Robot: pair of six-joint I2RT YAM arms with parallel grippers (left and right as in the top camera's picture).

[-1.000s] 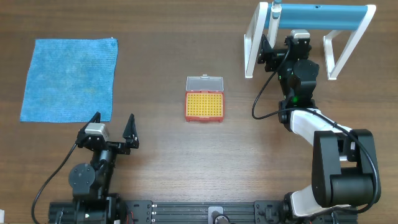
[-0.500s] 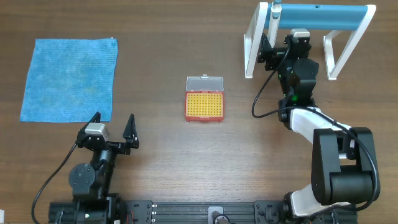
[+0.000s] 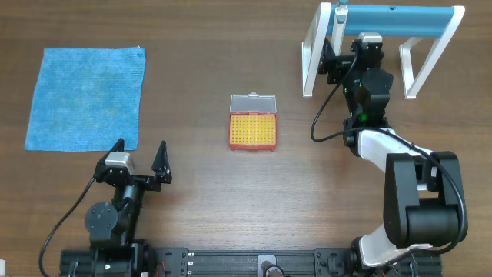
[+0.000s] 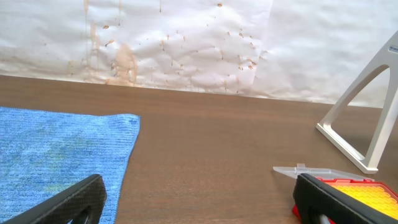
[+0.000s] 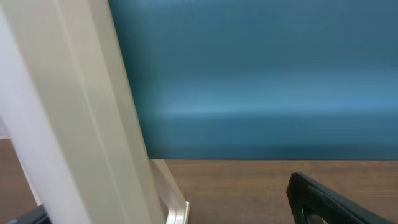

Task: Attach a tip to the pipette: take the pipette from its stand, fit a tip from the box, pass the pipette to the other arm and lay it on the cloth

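Note:
The pipette (image 3: pixel 339 11) hangs at the left end of the stand's blue bar (image 3: pixel 396 19), between the white legs (image 3: pixel 311 54). My right gripper (image 3: pixel 327 65) is open, close under that end of the stand, holding nothing. In the right wrist view the blue bar (image 5: pixel 261 74) and the white pipette (image 5: pixel 81 124) loom very near, with one fingertip (image 5: pixel 311 193) low beside them. The tip box (image 3: pixel 252 129), orange with its clear lid open, stands mid-table. The blue cloth (image 3: pixel 86 98) lies far left. My left gripper (image 3: pixel 139 151) rests open near its base; cloth (image 4: pixel 56 155) and box (image 4: pixel 360 190) lie ahead of it.
A stained white paper wall (image 4: pixel 199 43) backs the brown table (image 3: pixel 207 200). The stand's right leg (image 3: pixel 430 54) sits near the table's far right corner. Bare wood lies between the cloth, the box and the stand.
The right gripper has crept slightly farther toward the stand. The left arm, box, cloth and pipette have not moved.

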